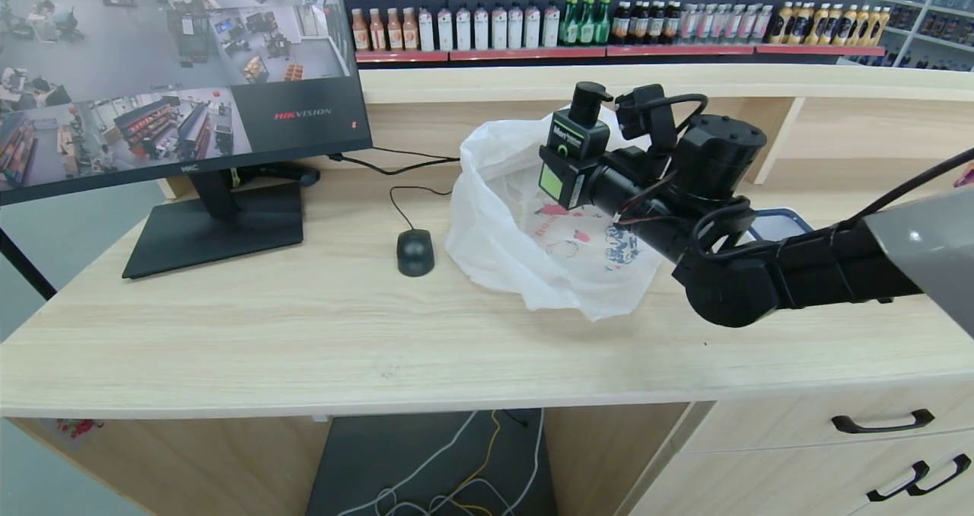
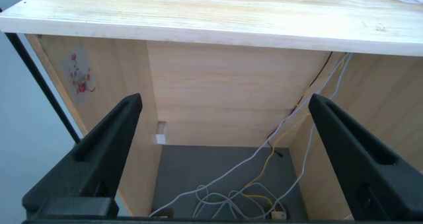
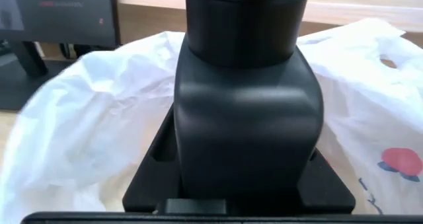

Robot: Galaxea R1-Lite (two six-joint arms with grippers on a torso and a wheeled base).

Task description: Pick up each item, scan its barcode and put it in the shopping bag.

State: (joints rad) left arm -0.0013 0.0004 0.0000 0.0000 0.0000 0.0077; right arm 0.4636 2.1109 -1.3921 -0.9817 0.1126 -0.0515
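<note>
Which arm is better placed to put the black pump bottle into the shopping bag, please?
The right. The right gripper holds the black pump bottle over the open shopping bag, while the left gripper sits open and empty in front of the counter, away from the bag.

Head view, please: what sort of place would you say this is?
Probably a shop checkout: shelved bottles behind the counter, a monitor with security-camera feeds, and a shopping bag, with a pump bottle in the right gripper.
</note>
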